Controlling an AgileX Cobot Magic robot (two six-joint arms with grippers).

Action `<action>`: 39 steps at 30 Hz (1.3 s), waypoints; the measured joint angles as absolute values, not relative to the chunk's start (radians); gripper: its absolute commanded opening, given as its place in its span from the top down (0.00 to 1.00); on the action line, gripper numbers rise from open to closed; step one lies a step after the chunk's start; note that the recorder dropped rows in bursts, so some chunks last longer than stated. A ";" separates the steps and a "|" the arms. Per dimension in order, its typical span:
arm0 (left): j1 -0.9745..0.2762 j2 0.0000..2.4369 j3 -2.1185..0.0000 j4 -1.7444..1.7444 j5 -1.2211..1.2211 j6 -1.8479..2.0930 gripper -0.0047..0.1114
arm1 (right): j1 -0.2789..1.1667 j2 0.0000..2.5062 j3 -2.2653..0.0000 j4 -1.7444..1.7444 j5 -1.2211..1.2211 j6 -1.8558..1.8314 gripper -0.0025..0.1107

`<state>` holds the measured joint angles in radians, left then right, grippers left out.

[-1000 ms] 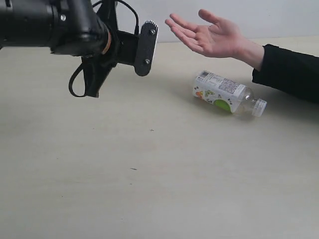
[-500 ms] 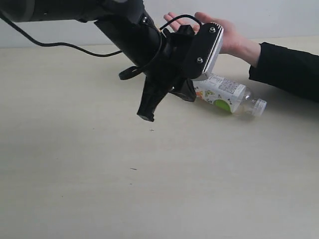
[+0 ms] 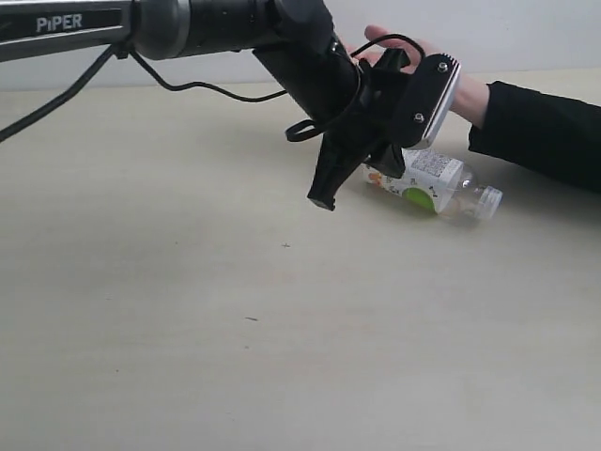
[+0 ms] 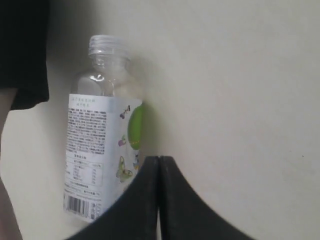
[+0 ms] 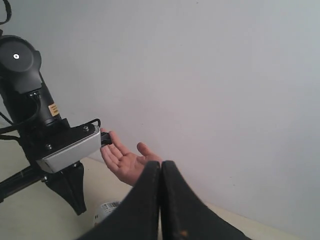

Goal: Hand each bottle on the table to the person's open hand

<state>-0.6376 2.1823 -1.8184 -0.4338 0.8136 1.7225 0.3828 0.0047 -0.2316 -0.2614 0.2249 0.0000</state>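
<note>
One clear bottle (image 3: pixel 430 178) with a white and green-lime label and a white cap lies on its side on the cream table (image 3: pixel 188 310); no other bottle is in view. My left gripper (image 3: pixel 322 200) is shut and empty, its tip well above the table beside the bottle's base end. In the left wrist view the shut gripper (image 4: pixel 159 160) sits next to the bottle's label (image 4: pixel 95 150). The person's open hand (image 5: pixel 125 164) is held palm up above the bottle; in the exterior view my left wrist mostly hides the hand (image 3: pixel 374 39). My right gripper (image 5: pixel 161 165) is shut, empty and raised.
The person's black sleeve (image 3: pixel 540 132) rests on the table at the right, close behind the bottle. My left arm (image 3: pixel 216 28) stretches across from the upper left, trailing a black cable (image 3: pixel 188 89). A pale wall (image 5: pixel 225 75) stands behind the table.
My left arm has swung right and down, from the upper left to the bottle's side, and now covers most of the hand. Bottle and hand have stayed put.
</note>
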 measured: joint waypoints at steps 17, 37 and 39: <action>-0.709 2.271 -1.867 -0.309 0.651 1.608 0.96 | 0.383 0.005 -0.232 -0.261 0.225 0.000 0.98; -0.783 2.357 -1.964 0.065 0.583 1.190 0.96 | 0.383 0.005 -0.232 -0.261 0.225 0.000 0.98; -0.790 2.359 -1.970 0.087 0.589 1.175 0.91 | 0.383 0.005 -0.232 -0.259 0.225 0.000 0.98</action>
